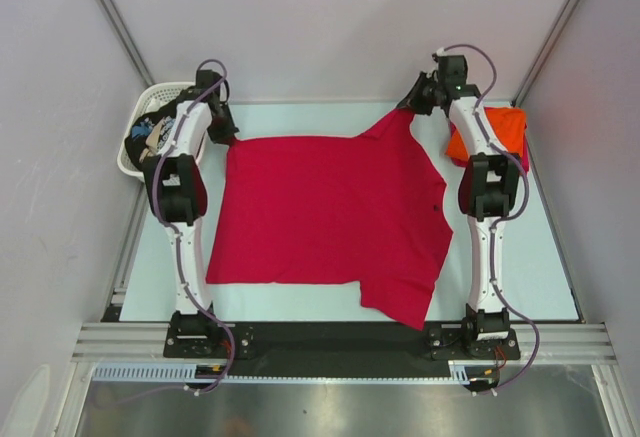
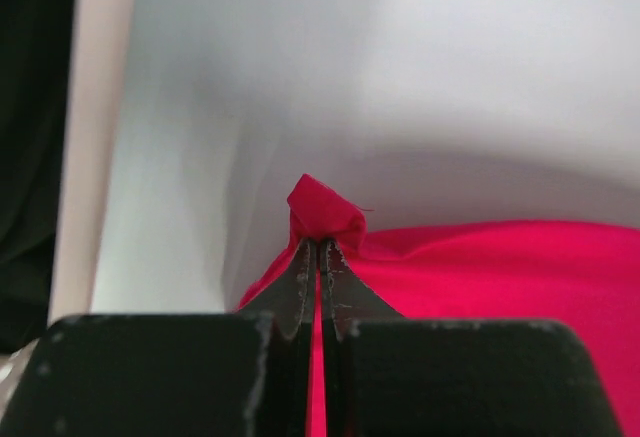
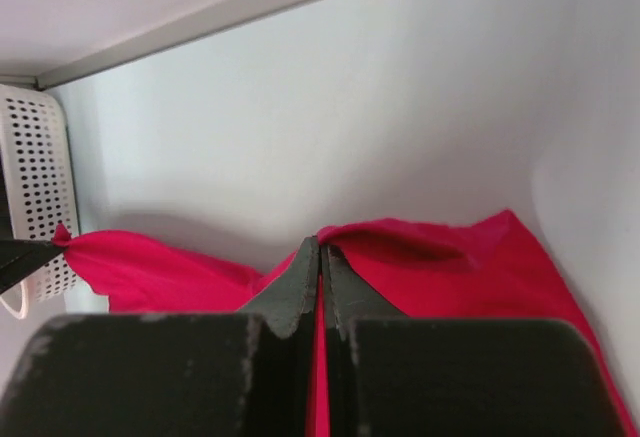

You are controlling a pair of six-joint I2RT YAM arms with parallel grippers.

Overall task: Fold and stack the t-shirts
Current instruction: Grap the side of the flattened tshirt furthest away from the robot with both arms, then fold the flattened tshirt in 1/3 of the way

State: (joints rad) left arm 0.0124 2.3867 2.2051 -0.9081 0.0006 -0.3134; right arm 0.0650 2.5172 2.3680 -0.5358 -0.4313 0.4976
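Closest to me, between the two arm bases, the near hem of the red t-shirt (image 1: pixel 330 212) lies flat on the counter (image 1: pixel 545 272). One sleeve spills toward the near edge, just left of the right arm's base. From there the shirt spreads open across the middle of the counter, filling most of the space between the arms, mostly smooth with a few soft creases.

At the far left corner of the shirt, my left claw (image 1: pixel 225 135) is closed tight on the cloth. In its wrist view the left claw (image 2: pixel 318 245) has its fingers pressed together, with a small folded nub of red fabric poking out past the tips. At the far right, my right claw (image 1: pixel 408 105) has the other far corner, up by the sleeve. Its own camera shows the right claw (image 3: pixel 320 247) closed the same way on a ridge of red cloth, which sits raised off the counter around the pinch.

Further back on the left, the white basket (image 1: pixel 165 88) sits off the counter's far left corner, with the black t-shirt (image 1: pixel 150 137) bundled inside (pale print showing). At the far right corner, the orange t-shirt (image 1: pixel 505 129) lies partly hidden under the right arm.
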